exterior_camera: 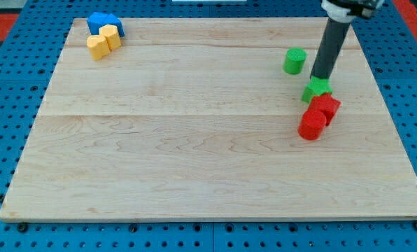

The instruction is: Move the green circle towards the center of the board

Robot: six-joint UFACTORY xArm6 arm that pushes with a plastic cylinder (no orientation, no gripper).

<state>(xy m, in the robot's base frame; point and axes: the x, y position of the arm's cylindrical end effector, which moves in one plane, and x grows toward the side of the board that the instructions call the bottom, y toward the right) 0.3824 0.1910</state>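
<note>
So my tip sits right at the top edge of a green block of unclear shape; no jaws here, just a bare rod holding nothing. The green circle stands untouched just left of the rod, near the board's right side. Two red blocks huddle below, with yellow and blue ones top-left.

The green circle, a short upright cylinder, stands near the view's upper right; untouched.
</note>
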